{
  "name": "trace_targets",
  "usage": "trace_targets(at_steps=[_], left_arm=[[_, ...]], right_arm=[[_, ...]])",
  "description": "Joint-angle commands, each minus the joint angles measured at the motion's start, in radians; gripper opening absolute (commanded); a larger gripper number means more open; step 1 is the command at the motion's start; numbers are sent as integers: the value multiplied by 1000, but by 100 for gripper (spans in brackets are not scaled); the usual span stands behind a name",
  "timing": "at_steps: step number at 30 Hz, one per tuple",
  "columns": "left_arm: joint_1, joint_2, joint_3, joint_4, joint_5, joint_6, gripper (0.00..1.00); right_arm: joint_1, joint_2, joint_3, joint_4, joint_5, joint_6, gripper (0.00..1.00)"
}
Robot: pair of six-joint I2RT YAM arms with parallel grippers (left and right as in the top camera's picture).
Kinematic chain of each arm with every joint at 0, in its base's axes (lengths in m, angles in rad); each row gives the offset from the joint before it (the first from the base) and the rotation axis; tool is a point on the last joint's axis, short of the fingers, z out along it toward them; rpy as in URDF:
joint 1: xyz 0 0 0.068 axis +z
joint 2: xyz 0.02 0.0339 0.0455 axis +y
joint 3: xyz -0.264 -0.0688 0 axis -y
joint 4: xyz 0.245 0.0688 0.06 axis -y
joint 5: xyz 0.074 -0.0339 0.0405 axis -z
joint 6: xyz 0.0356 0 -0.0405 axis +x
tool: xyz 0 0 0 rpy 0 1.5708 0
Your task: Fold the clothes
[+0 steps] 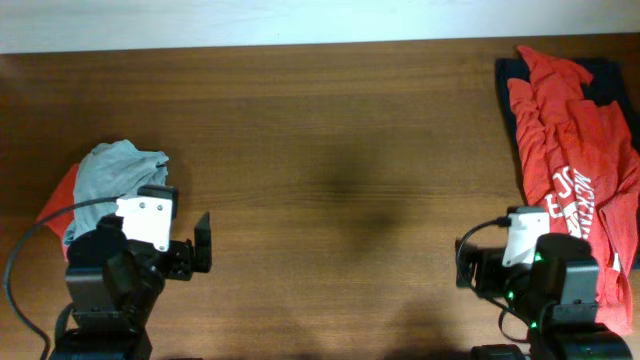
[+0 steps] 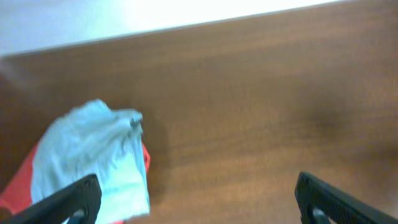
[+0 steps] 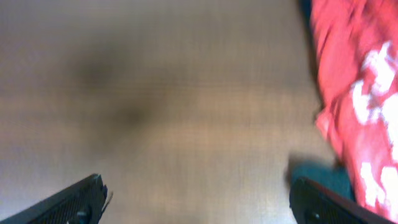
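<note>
Starting overhead: what lies on the table (image 1: 320, 130)?

— Two heaps, well apart. At the left edge a crumpled grey garment (image 1: 120, 170) lies on top of a red garment (image 1: 55, 208), of which only a strip shows. At the far right a rumpled red shirt (image 1: 570, 120) with white lettering (image 1: 575, 190) lies over a dark garment (image 1: 612, 80). None of it is folded.

And the arms in that view?

— Both are at the near edge. The left gripper (image 1: 150, 222) sits at the near side of the grey garment. One black finger stands out to its right, over bare wood. The right gripper (image 1: 527, 255) sits just beside the near left edge of the red shirt. Its own body hides most of its fingers, so its spread cannot be read from here.

Left wrist view?

— The two fingers (image 2: 68, 202) show in the bottom corners, spread wide with nothing between them. The grey garment lies ahead and to the left, resting on the red garment. The left finger overlaps that heap in the picture, but contact cannot be confirmed. Bare wood fills most of the rest, with a white strip along the top.

Right wrist view?

— The picture is blurred. The fingertips (image 3: 74, 199) sit in the bottom corners, far apart and empty. The red shirt runs down the right edge, its lettering only white marks. A dark patch lies beside its lower edge, near the right fingertip, too blurred to identify.
</note>
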Motion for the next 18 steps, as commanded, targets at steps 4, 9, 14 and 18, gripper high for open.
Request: trace_targets(at_steps=[4,9,14,18], left_arm=[[4,-2,-10,-42,0,-9,99],[4,-2,-10,-42,0,-9,99],[4,-2,-10,-42,0,-9,99],[4,-2,-10,-42,0,-9,99]], right_arm=[[6,0,-16,-53,15,12,99],[6,0,-16,-53,15,12,99],[6,-38,-23,-54,15,11,99],[9,-124,-27,-64,15,11,99]])
